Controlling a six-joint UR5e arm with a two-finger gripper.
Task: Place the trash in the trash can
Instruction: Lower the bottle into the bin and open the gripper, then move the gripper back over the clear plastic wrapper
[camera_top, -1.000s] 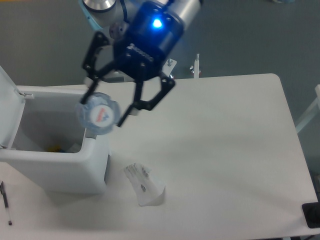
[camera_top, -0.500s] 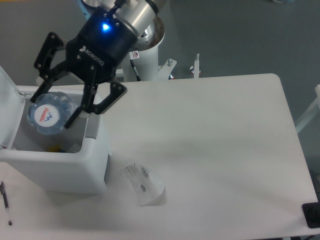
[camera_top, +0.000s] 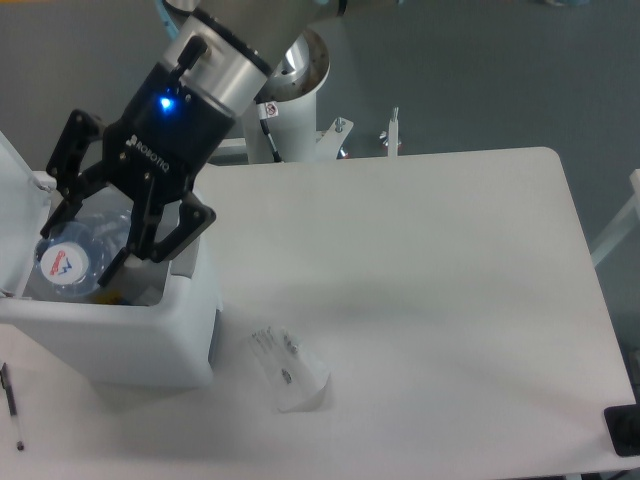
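The trash can (camera_top: 120, 340) is a white boxy bin at the table's left edge, with its flip lid (camera_top: 14, 215) raised on the far left. My gripper (camera_top: 78, 255) hangs over the bin's opening, tilted down into it. It is opening around the clear bluish water bottle (camera_top: 60, 266), whose round end with a red and blue mark faces the camera inside the bin's rim. The clear cone-shaped cup (camera_top: 290, 372) lies on its side on the table, just right of the bin's front corner and apart from the gripper.
A thin black pen (camera_top: 12, 405) lies at the table's lower left, in front of the bin. A dark object (camera_top: 624, 430) sits at the lower right corner. The arm's white pedestal (camera_top: 290, 110) stands behind the table's back edge.
My gripper has carried the bottle leftward and down, from beside the bin's right rim to inside its opening. The cup has not moved.
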